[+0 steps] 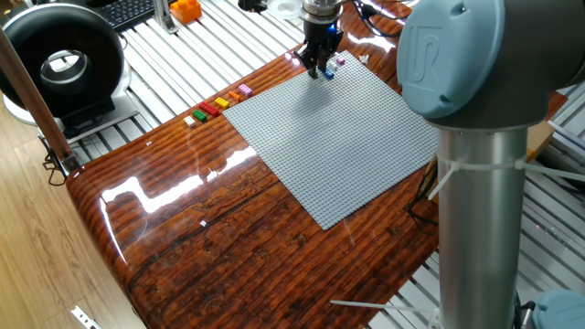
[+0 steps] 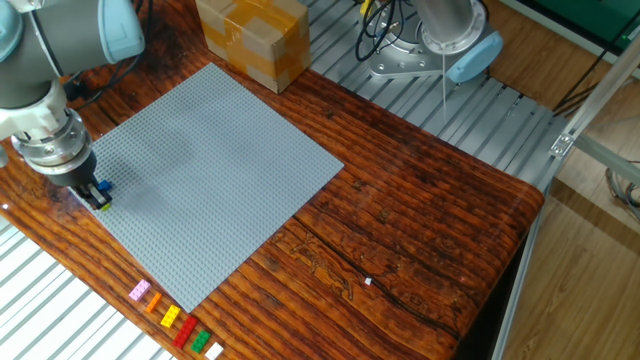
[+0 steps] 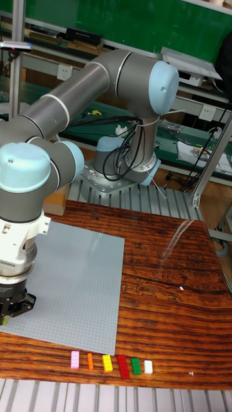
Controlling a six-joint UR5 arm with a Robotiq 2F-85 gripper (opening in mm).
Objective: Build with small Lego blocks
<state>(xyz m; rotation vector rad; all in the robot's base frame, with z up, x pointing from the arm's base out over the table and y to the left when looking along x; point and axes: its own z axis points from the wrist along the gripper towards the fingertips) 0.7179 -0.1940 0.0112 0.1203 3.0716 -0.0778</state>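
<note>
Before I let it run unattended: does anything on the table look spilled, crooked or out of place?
Nothing stands out. The large grey studded baseplate lies flat on the wooden table. The spare small Lego blocks sit in a tidy row beside its edge. The hand is at the plate's corner, over a blue and a yellow brick.

The hand [image 2: 97, 192] sits low at the grey baseplate's [image 2: 215, 170] corner, its fingertips too small and dark to show whether they grip the blue and yellow bits beneath them. In the tall fixed view the hand [image 3: 14, 308] is cut off by the left edge. In one fixed view the arm's big blue joint [image 1: 475, 55] hides the tabletop's [image 1: 201, 228] far corner.
</note>
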